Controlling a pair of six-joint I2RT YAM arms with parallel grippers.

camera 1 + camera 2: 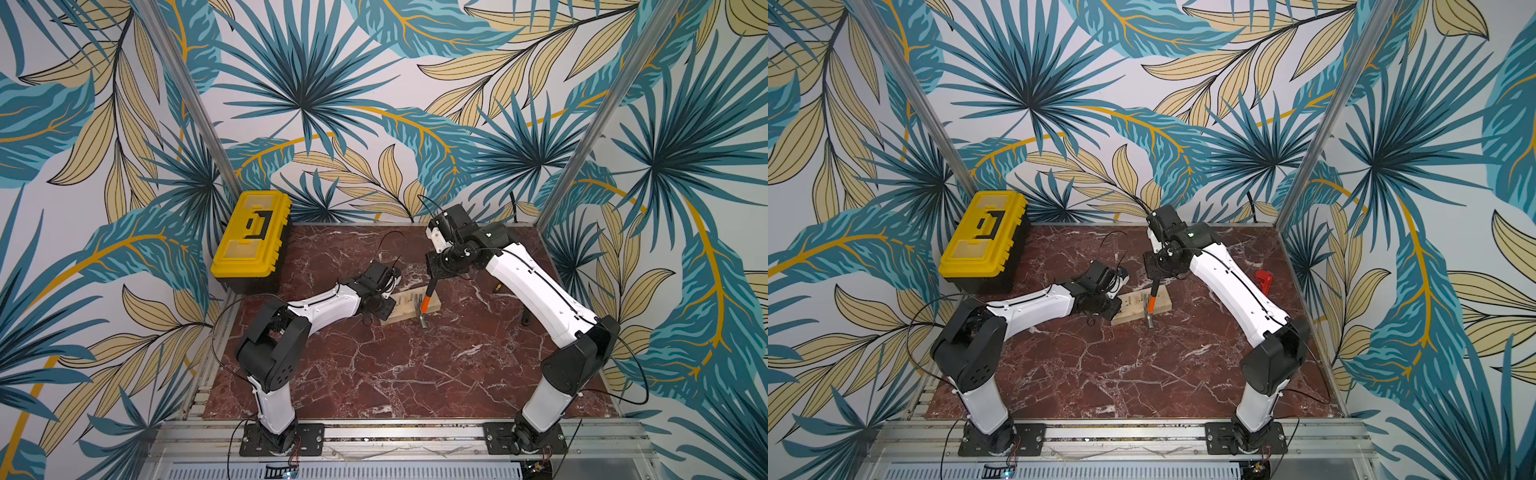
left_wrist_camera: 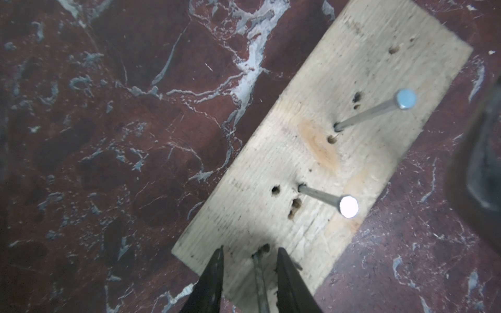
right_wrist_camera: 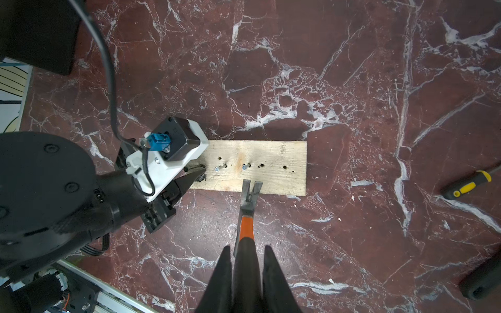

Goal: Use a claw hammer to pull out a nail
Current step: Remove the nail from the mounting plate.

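Left gripper point(image 2: 250, 252) held low — jaws partly apart, right gripper point(image 3: 247, 248) angled downward — jaws clamped tight

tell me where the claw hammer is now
In the right wrist view the right pincer grips the claw hammer, its claw over the edge of the wooden board, short of a nail.

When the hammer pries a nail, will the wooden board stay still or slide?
The wooden board looks stiff and flat, so bending seems unlikely. On the smooth marble table it may slide or lift unless the left gripper pins it.
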